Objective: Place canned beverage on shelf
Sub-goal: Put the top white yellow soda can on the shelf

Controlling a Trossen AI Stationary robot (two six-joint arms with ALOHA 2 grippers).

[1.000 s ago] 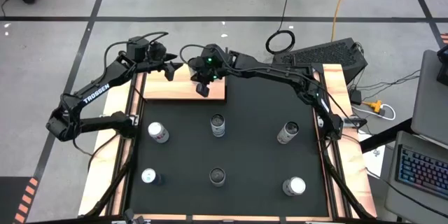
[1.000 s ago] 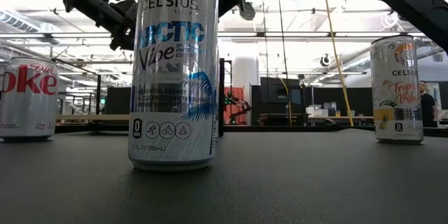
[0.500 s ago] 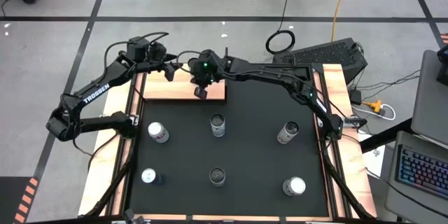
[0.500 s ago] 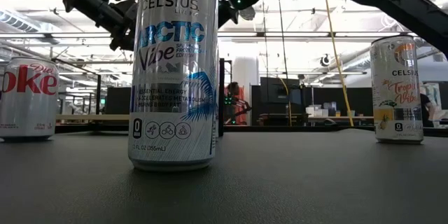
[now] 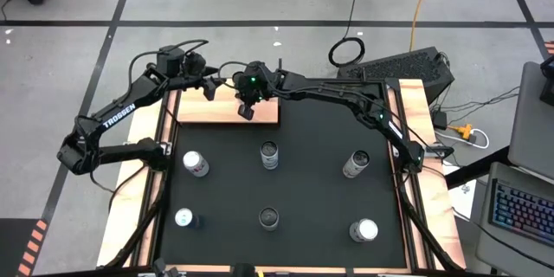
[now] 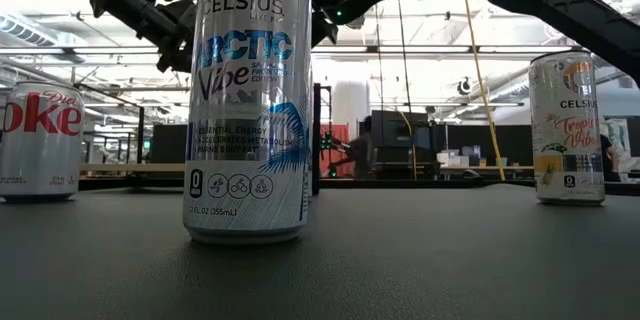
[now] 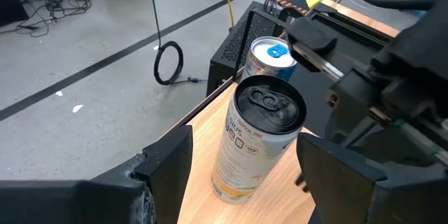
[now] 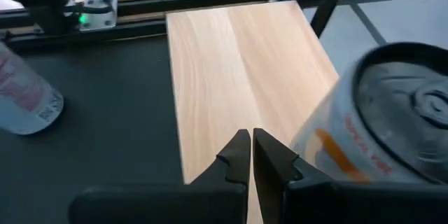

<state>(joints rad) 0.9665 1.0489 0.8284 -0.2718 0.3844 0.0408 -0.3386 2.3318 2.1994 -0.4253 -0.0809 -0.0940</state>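
The shelf (image 5: 227, 104) is a flat, pale wooden board with straight grain and a seam running down its length, lying at the far left part of the black mat (image 5: 286, 173) on the tabletop. In the right wrist view a black rod stands at one far corner of the shelf (image 8: 231, 63).

On the board stands a tall slim can (image 7: 259, 143), upright, its body cream-white with orange and yellow print and small dark lettering, its dark silvery top unopened with the tab lying flat. Just behind it in the left wrist view shows the top of a second can (image 7: 274, 57) with a blue tab.

The left claw (image 7: 241, 171) is spread wide, one finger on each side of the tall can, not touching it. The right claw (image 8: 246, 155) hangs over the shelf with its tips pressed together, holding nothing; the same tall can (image 8: 381, 122) stands just beside it.

Six more cans stand on the mat in two rows, well apart from the board. In the low view the nearest is a white and blue Celsius can (image 6: 250, 100), with a Diet Coke can (image 6: 38, 140) to one side
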